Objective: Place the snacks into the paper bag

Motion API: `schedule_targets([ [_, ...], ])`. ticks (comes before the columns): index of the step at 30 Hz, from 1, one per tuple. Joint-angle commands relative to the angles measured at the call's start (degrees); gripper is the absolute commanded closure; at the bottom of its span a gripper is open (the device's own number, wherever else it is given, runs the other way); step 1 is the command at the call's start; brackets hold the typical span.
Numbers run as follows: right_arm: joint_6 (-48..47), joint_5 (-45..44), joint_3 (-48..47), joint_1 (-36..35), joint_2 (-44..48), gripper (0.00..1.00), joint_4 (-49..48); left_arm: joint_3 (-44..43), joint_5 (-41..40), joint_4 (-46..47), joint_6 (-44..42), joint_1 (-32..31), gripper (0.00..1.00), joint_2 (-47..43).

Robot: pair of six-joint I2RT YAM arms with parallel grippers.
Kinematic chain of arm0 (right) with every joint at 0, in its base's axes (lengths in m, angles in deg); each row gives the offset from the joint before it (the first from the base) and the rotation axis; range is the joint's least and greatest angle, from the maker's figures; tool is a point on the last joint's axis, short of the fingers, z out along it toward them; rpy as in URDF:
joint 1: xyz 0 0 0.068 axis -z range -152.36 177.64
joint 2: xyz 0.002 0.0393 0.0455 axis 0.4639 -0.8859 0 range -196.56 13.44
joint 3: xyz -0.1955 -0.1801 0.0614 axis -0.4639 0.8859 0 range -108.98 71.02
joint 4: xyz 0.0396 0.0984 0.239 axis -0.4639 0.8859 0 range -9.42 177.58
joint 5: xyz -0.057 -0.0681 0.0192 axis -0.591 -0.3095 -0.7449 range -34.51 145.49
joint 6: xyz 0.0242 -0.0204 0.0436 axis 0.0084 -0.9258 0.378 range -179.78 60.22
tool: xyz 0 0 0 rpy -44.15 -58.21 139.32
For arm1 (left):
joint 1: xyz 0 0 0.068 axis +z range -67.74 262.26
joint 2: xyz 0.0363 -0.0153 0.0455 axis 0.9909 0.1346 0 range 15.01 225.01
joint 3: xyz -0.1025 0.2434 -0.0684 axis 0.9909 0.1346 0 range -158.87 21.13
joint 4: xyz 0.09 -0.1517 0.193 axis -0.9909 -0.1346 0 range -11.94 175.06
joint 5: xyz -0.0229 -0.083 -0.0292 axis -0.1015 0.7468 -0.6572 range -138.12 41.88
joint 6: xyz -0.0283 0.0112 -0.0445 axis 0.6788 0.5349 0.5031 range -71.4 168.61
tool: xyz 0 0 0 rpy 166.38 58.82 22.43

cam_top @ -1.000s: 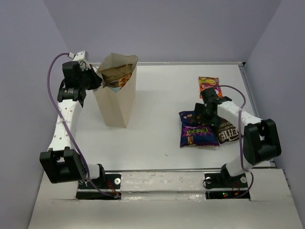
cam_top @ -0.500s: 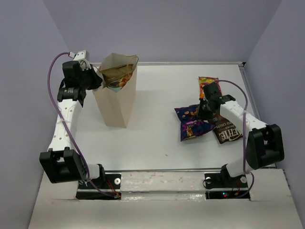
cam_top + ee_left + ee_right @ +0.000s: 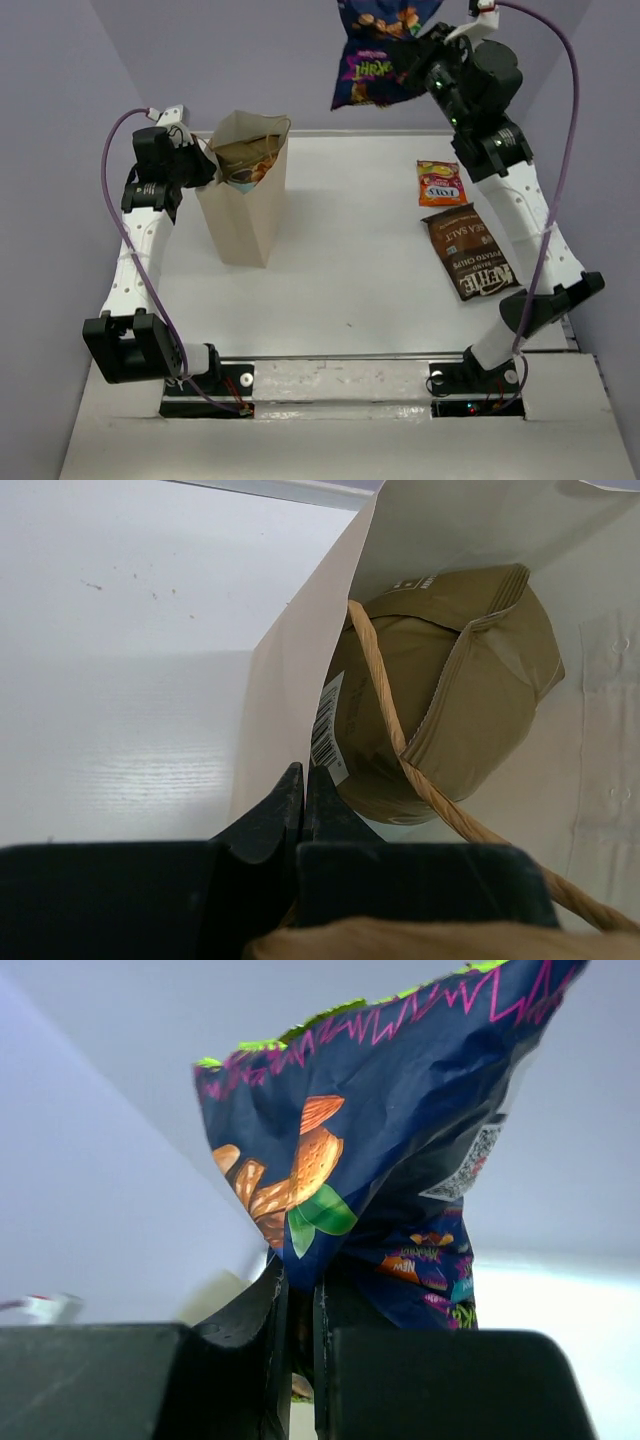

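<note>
A white counter [image 3: 350,250] stands in a pale lilac booth, with two robot arms bolted at its near edge. The tall cream paper bag [image 3: 243,205] stands upright and open-mouthed near the far left corner. The left gripper [image 3: 303,780] has its fingers pressed together on the bag's left rim, pinching the paper wall. Inside the bag lies a tan-gold packet [image 3: 440,680] with a barcode label, and a thin twisted brown handle [image 3: 395,730] crosses in front of it.

The right arm reaches high above the far edge, right of the bag and well apart from it. The right gripper [image 3: 297,1295] is clamped on the right side of the purple snack packet [image 3: 380,55], which hangs in the air, crumpled, printed with almonds and a pink zigzag border.

The dark brown chip bag [image 3: 470,252] lies flat near the right edge. The small orange-red packet [image 3: 440,183] lies flat just beyond it, toward the far right corner, their ends close together.
</note>
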Motion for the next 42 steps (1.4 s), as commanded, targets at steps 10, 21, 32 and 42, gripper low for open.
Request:
schedule_targets([
  [10, -10.9, -1.7, -34.9, -21.4, -39.7, 0.99, -50.3, -2.2, -0.2, 1.3, -2.1, -0.8, 1.0, -1.8],
  [21, -13.5, 8.0, -11.2, -23.2, -26.3, 0.99, -46.4, -3.7, -1.4, 1.4, 0.8, -0.8, 1.0, 0.4],
  [32, -22.2, 14.0, 3.7, -25.0, -17.3, 0.99, -35.5, -5.5, -2.8, 0.4, 2.1, -0.2, 1.0, 1.8],
  [42, -37.2, 12.9, 9.2, -25.0, -13.6, 0.99, -26.7, -6.0, -2.1, 0.0, 2.1, 2.0, 1.0, 3.9],
])
